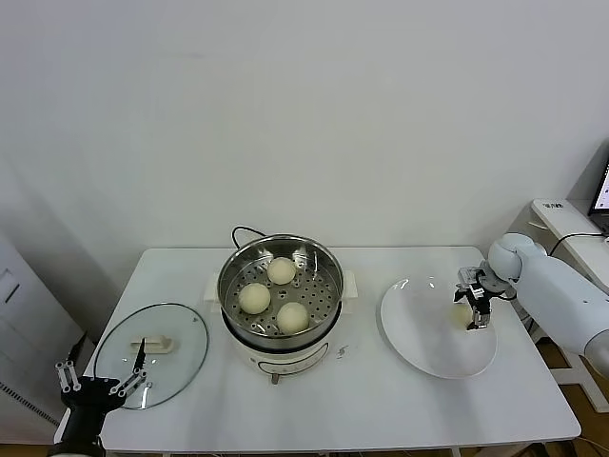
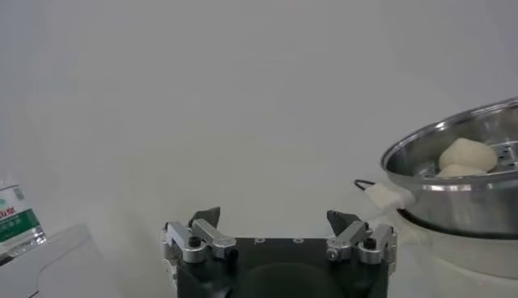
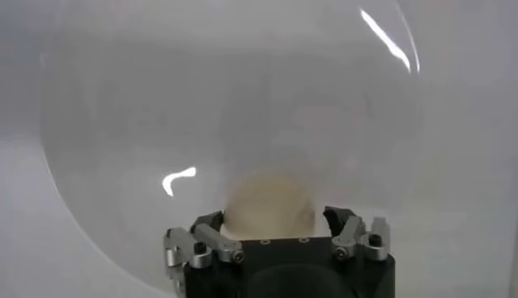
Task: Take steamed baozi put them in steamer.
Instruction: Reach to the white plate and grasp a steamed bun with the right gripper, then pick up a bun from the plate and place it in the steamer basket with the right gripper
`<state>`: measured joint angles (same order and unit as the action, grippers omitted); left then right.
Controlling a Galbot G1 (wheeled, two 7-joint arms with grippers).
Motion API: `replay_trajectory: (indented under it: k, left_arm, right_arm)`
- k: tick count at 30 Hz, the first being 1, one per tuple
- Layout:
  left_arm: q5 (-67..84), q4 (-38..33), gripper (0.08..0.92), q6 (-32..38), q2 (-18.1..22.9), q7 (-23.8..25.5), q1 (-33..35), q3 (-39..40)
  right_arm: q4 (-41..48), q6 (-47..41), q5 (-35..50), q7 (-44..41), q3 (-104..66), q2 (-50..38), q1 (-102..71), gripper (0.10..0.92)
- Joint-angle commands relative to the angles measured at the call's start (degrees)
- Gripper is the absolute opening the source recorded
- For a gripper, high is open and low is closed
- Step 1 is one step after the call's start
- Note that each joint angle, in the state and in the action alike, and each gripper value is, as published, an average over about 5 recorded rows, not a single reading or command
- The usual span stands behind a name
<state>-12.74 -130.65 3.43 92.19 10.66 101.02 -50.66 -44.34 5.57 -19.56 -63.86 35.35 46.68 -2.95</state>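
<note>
The steamer stands mid-table, a shiny steel pot on a white base, and it also shows in the left wrist view. Three cream-white baozi lie on its perforated floor. A fourth baozi lies on the far right part of the white plate. My right gripper is down over it. In the right wrist view its fingers stand open on either side of this baozi without closing on it. My left gripper is parked open at the front left.
A round glass lid with a white handle lies on the table left of the steamer, beside my left gripper. A black cord runs behind the steamer. A labelled bottle shows in the left wrist view.
</note>
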Motion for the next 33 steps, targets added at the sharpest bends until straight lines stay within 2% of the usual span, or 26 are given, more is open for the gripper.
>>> replay_trajectory:
  k: [1,5,9,14,18,21,27,33]
  left_arm:
    - [0.1,0.2,0.823,0.3,0.2,0.0,0.2,0.0]
    - [0.5,0.1,0.823,0.5,0.0,0.0,0.4,-0.3]
    - [1.1,0.1,0.823,0.5,-0.1,0.0,0.4,-0.6]
    - [1.4,0.0,0.823,0.5,0.0,0.0,0.2,-0.6]
    - [1.4,-0.1,0.823,0.4,0.1,0.0,-0.2,-0.5]
    - [1.5,-0.2,0.823,0.4,0.3,-0.1,-0.4,-0.5]
    - [2.2,-0.5,0.823,0.6,0.6,-0.1,0.0,-0.9]
    - [3.6,-0.3,0.823,1.1,0.2,-0.1,0.6,-2.1]
  right_arm:
    - [0.3,-1.8,0.7,0.5,0.4,0.1,-0.1,0.669]
    - [-2.9,-3.7,6.1,0.2,5.0,-1.5,4.2,0.574]
    - [-7.3,-6.2,16.9,-0.6,11.7,-2.7,11.7,0.488]
    - [-13.6,-11.3,34.0,-0.7,26.0,-1.7,28.7,0.457]
    - [-19.1,-17.0,48.2,0.3,35.6,2.4,39.9,0.446]
    - [-22.3,-22.0,54.9,1.9,39.0,6.6,44.7,0.449]
    - [-27.0,-29.8,60.0,6.0,41.1,15.3,45.7,0.447]
    - [-29.1,-32.1,58.1,8.0,42.0,19.1,41.6,0.447]
